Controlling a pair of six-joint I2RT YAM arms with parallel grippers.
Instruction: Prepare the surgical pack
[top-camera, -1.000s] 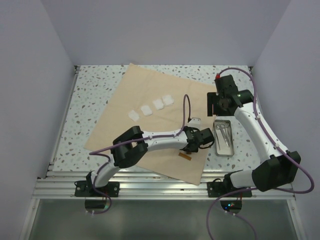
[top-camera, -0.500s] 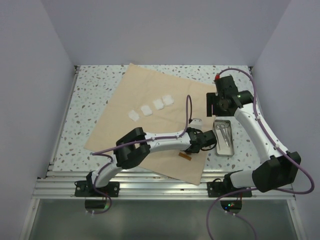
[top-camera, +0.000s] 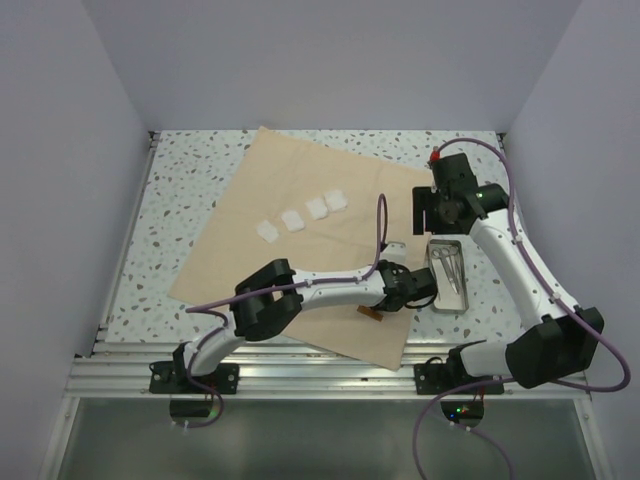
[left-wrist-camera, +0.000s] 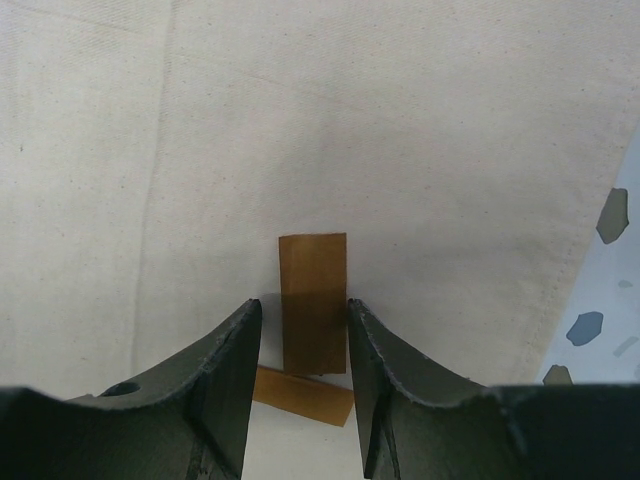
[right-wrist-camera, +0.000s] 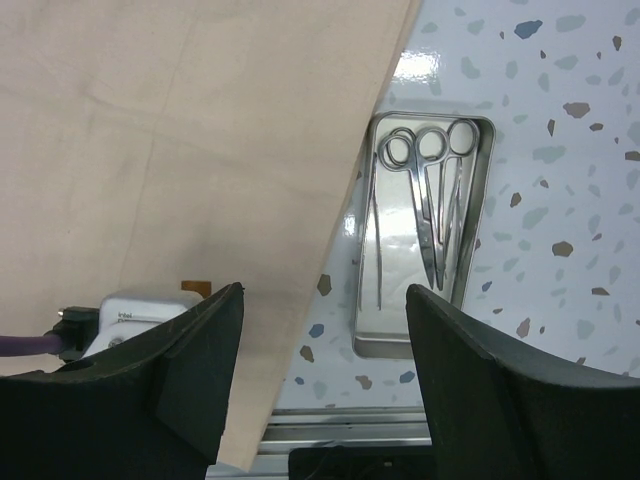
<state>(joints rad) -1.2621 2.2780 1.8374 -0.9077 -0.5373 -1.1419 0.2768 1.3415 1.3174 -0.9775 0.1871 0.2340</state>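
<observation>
Pale lilac walls (top-camera: 320, 60) close in a speckled worktop (top-camera: 180, 200), and most of its middle is covered by the surgical pack (top-camera: 300, 180). It is a plain tan cloth, spread flat as one wide sheet and turned so that a corner points to the far wall. Four small white gauze squares (top-camera: 293, 220) sit in a slanted row on the cloth's far half. Just off its right edge, on the bare worktop, lies a small silver tray (top-camera: 452, 300) holding steel instruments (right-wrist-camera: 430, 200) with ring handles, laid lengthwise. The left arm (top-camera: 330, 288) reaches low across the cloth toward that edge. Its left claw (left-wrist-camera: 303, 310) is down at the fabric with the fingers apart, straddling a short brown strip (left-wrist-camera: 313, 290) that lies flat on the cloth. The right-hand finger seems to meet the strip's edge, though the shadow there makes that uncertain. A second brown strip (left-wrist-camera: 305, 395) lies crosswise under the first, nearer the wrist. The right arm (top-camera: 510, 250) arches up over the tray, and the right claw (right-wrist-camera: 323, 292) hangs above the cloth's edge and the tray, spread wide with nothing between its fingers.
</observation>
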